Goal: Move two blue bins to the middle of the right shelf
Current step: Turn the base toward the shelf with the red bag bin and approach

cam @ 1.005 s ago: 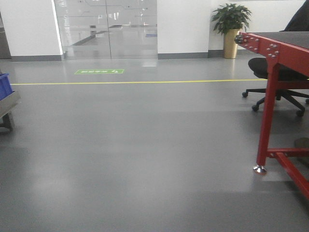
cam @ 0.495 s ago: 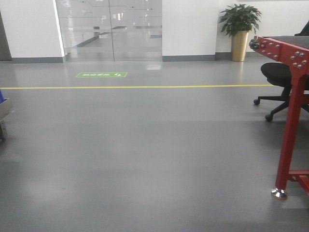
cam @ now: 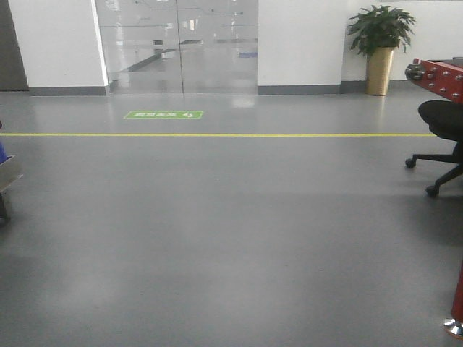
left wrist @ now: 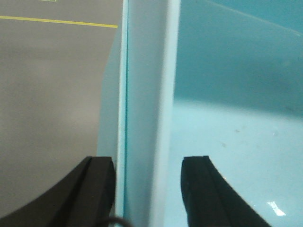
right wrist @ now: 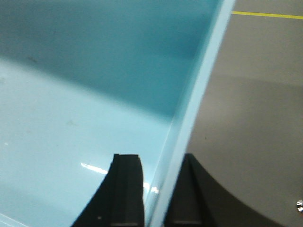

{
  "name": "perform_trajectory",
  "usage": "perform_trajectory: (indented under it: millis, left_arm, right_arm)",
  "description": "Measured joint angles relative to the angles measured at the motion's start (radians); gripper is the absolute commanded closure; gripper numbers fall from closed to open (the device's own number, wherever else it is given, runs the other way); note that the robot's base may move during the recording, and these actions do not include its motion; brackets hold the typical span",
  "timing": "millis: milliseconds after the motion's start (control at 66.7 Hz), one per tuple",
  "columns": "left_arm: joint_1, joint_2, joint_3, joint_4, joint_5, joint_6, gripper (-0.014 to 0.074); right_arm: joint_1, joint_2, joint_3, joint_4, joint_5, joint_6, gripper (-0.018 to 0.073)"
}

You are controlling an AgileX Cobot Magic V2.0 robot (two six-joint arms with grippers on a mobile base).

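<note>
Left end effector: clamped on the blue bin's left wall, which sat between its jaws.
Right end effector: gripping the opposite wall.
Change: red worktop slid rightward since a second ago — base seemingly turning, shelf not reached.

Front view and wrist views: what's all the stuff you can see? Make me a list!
bin: count unclear, blue, wall held in both wrist views
plant: one, green in gold pot, far right
chair: one, black, right
table: one, red, right edge
line: one, yellow, across floor
sign: one, green, floor before doors
doors: pair, glass, back wall
cart: one, grey, left edge
left pincer: one, black, clamped on bin wall
right pincer: one, black, clamped on bin wall
</note>
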Motion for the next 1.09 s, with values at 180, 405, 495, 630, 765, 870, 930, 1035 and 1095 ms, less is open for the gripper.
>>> perform_trajectory:
  millis: [180,405,495,630,765,870,930,1035,1095]
  left_arm:
    - [0.0,0.0,0.0,0.0,0.0,0.0,0.0707]
    - [0.0,0.0,0.0,0.0,0.0,0.0,0.0707]
    - [0.0,0.0,0.0,0.0,0.0,0.0,0.0707]
    - [0.0,0.0,0.0,0.0,0.0,0.0,0.0707]
    - [0.0,0.0,0.0,0.0,0.0,0.0,0.0707]
    - [0.0,0.0,0.0,0.0,0.0,0.0,0.0707]
    - [0.0,0.0,0.0,0.0,0.0,0.0,0.0707]
    - [0.0,0.0,0.0,0.0,0.0,0.0,0.0707]
    - [0.0,0.0,0.0,0.0,0.0,0.0,0.0707]
  right_arm:
    - [0.0,0.0,0.0,0.0,0.0,0.0,0.0713]
    - [0.0,0.0,0.0,0.0,0.0,0.0,0.0713]
    - [0.0,0.0,0.0,0.0,0.0,0.0,0.0713]
    - [0.0,0.0,0.0,0.0,0.0,0.0,0.0713]
    - [0.0,0.0,0.0,0.0,0.0,0.0,0.0713]
    - [0.0,0.0,0.0,0.0,0.0,0.0,0.0713]
    - [0.0,0.0,0.0,0.0,0.0,0.0,0.0713]
    - [0.0,0.0,0.0,0.0,0.0,0.0,0.0713]
    - [0.0,0.0,0.0,0.0,0.0,0.0,0.0713]
